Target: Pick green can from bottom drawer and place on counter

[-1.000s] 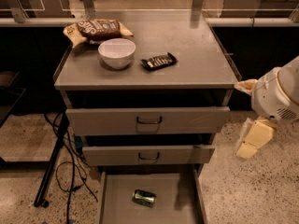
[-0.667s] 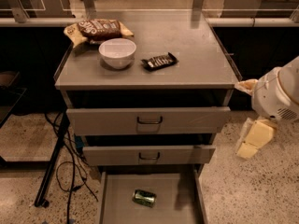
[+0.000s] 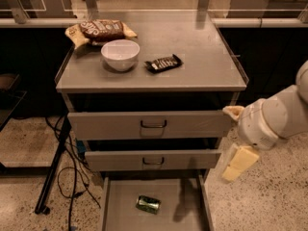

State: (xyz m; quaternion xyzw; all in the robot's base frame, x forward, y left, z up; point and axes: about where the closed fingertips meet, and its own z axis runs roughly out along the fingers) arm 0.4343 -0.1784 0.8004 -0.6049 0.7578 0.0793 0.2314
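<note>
The green can (image 3: 147,204) lies on its side on the floor of the open bottom drawer (image 3: 187,215), left of the drawer's middle. The counter (image 3: 202,57) is the flat grey top of the cabinet. My gripper (image 3: 239,162) hangs at the right of the cabinet, beside the two upper drawers' right ends, above and to the right of the can. It holds nothing that I can see. The white arm (image 3: 274,117) reaches in from the right edge.
On the counter stand a white bowl (image 3: 120,54), a black candy bar wrapper (image 3: 163,63) and a bag of snacks (image 3: 101,30). The two upper drawers (image 3: 153,125) are slightly pulled out. A black stand and cables (image 3: 57,162) are on the floor at the left.
</note>
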